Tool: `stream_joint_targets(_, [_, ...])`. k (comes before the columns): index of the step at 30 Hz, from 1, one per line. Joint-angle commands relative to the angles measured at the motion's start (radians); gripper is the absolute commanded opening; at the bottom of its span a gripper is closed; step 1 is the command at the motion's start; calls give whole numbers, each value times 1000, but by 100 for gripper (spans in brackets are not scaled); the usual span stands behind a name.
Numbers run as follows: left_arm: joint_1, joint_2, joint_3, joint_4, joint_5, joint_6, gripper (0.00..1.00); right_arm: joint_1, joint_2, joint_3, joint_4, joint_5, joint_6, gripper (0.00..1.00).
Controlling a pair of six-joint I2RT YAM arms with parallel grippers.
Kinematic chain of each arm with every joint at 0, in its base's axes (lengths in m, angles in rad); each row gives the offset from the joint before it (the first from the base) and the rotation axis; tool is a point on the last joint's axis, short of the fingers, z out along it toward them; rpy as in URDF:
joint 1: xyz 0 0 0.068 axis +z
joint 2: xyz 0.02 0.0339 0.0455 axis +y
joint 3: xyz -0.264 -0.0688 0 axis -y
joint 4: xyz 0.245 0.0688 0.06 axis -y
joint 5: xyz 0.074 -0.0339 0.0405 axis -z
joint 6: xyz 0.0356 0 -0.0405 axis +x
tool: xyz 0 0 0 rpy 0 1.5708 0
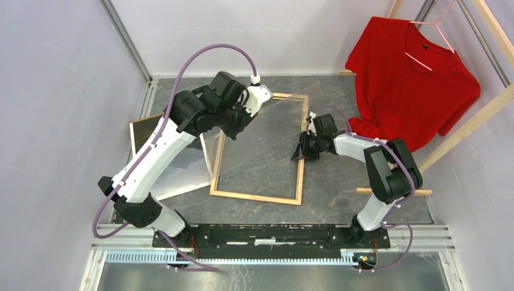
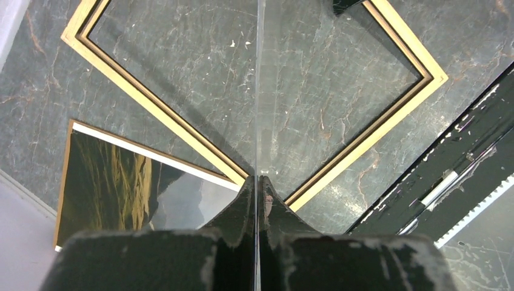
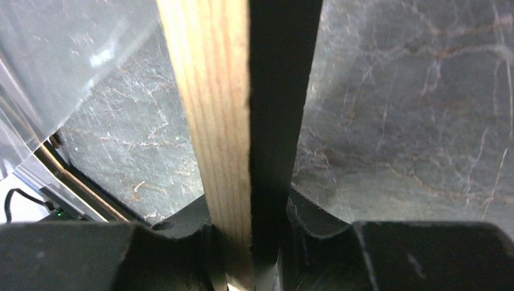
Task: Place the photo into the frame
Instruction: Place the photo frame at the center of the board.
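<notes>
The clear sheet [image 2: 257,91] is pinched by its edge in the tightly shut left gripper [image 2: 257,182]. A rail of the frame [image 3: 212,121] is clamped by the right gripper [image 3: 251,242]. The photo [image 2: 115,182] is seen lying flat beside the frame. The slippery sheet could be dropped onto the photo, because so little is held.

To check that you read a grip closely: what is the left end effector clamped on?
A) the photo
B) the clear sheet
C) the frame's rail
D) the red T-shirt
B: in the left wrist view the left end effector is shut on the clear sheet, seen edge-on, while the photo lies flat beside the frame.
</notes>
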Motion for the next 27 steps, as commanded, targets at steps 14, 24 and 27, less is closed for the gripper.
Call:
stream_joint_targets(14, [0,-112,-3,241,-235,29,2,2,11,23,-186,365,-228,39])
stream_joint_targets(24, [1,-115,-38,254,-252,52,2,3,-47,-7,-199,415,-205,44])
stream_joint_targets(27, [1,-114,-39,264,-301,72,2,1,-74,-5,-206,408,-193,44])
